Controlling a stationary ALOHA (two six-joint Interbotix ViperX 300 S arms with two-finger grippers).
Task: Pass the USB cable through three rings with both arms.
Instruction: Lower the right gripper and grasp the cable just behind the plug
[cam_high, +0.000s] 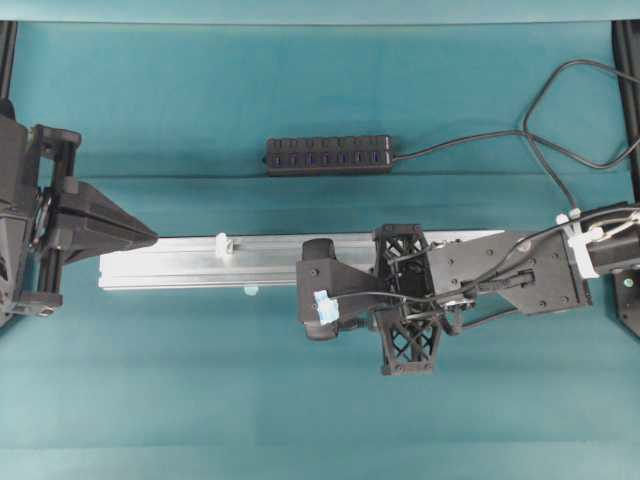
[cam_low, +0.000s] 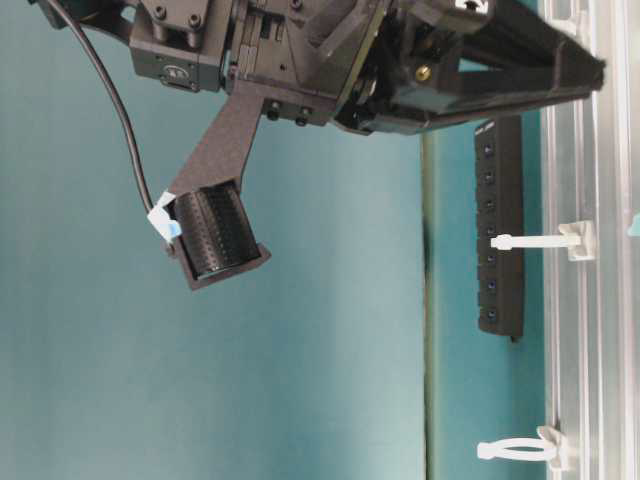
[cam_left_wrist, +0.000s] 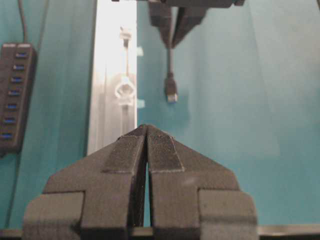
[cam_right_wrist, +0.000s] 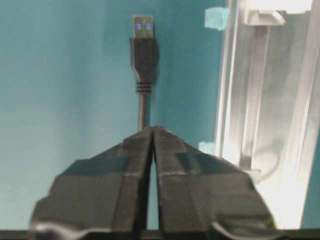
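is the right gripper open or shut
Shut, on the cable. In the right wrist view the right gripper has its pads together with the cord coming out between them, the plug sticking out ahead.

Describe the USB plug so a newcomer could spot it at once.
Start at the silver rail along the teal table. Beside it the right pincer is shut on a thin black cable. The plug sticks out past the pincer tips: a black body with a metal tip, blue inside, unlike the white rings clipped on the rail.
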